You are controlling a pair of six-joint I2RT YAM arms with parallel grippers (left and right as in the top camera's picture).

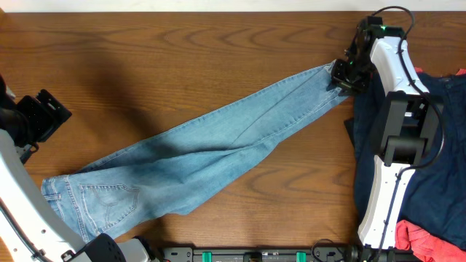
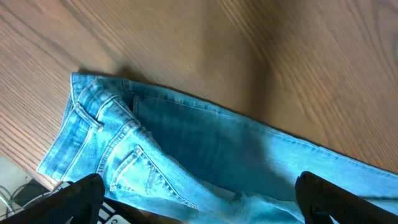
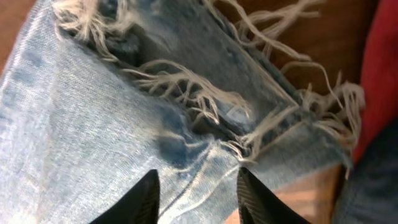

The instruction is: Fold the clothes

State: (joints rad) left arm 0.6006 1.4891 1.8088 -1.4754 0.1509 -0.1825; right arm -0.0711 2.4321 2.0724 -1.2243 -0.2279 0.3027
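Jeans (image 1: 211, 149): right gripper (image 3: 198, 200) closing on the frayed hem (image 3: 186, 81), beside the navy garment (image 1: 448, 196). Legs run diagonally across the wooden table (image 1: 182, 51). Left gripper (image 2: 199, 186) spread, empty, over the waistband (image 2: 81, 118). Likely the first fold; next, carry the hem to the waistband.

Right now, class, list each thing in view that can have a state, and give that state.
jeans, not folded, stretched out diagonally.
left gripper, jaws open, holding nothing.
right gripper, jaws closing on the jeans at the frayed end.
navy garment, crumpled, not folded.
red garment, crumpled, not folded.
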